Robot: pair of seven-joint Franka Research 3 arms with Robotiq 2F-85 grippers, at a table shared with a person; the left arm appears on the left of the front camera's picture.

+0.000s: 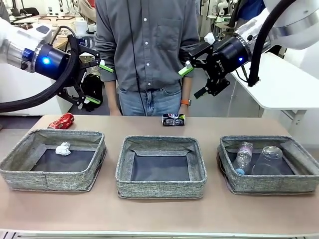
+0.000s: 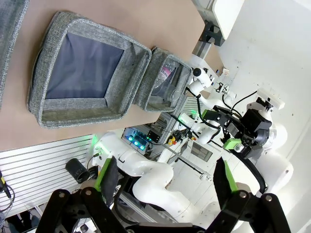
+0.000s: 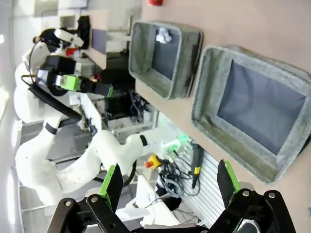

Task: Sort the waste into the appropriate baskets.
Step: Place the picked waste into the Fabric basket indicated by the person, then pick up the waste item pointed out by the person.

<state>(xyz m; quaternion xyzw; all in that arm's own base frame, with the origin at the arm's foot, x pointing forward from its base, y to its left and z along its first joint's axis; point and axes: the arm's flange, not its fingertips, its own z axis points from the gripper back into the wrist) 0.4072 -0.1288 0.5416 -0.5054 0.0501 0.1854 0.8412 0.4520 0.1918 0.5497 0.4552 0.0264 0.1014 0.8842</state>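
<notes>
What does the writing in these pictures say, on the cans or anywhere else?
No text here can be read.
dark printed can: light print on its side, too small and blurred to read.
red can: white marks, too blurred to read.
water bottle: no legible label.

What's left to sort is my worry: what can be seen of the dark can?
The dark can is small, black with pale print, and looks like metal. It lies on its side on the table, behind the middle basket and apart from it, in front of the person. Nothing but the table touches it.
</notes>
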